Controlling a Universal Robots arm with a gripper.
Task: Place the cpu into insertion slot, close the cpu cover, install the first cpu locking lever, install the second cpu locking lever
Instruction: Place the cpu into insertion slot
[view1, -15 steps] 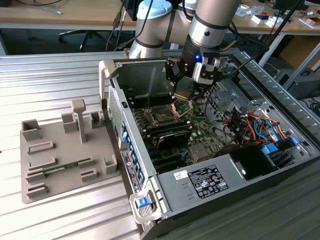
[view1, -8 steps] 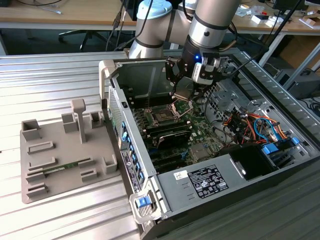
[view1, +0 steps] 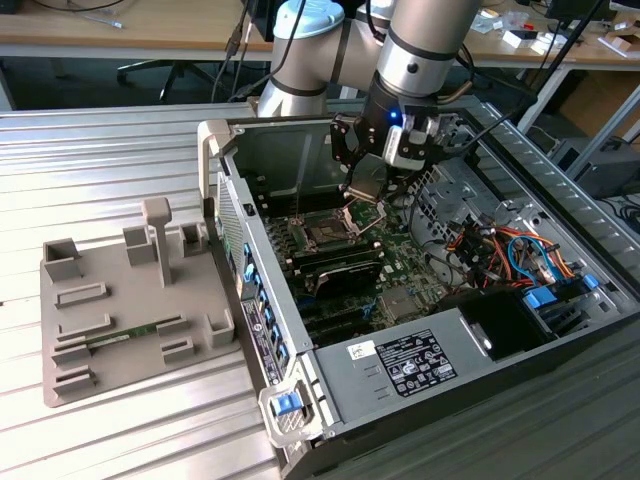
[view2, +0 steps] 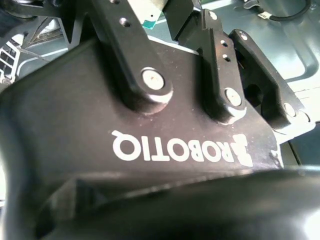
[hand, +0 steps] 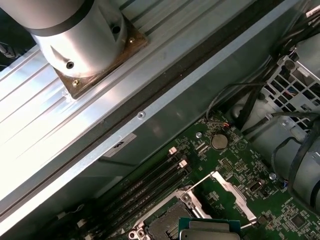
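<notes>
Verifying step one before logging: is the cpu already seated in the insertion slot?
No, in the exterior view the insertion slot shows its dark centre bare, and the cpu is held clear of it in the gripper.

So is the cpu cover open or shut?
Open: in the first wrist view the cpu cover is swung off the insertion slot, its dark centre bare.

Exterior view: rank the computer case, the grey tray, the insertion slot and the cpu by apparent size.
1. computer case
2. grey tray
3. insertion slot and cpu: they look about alike, and the cpu sits higher, so they are left unranked.
</notes>
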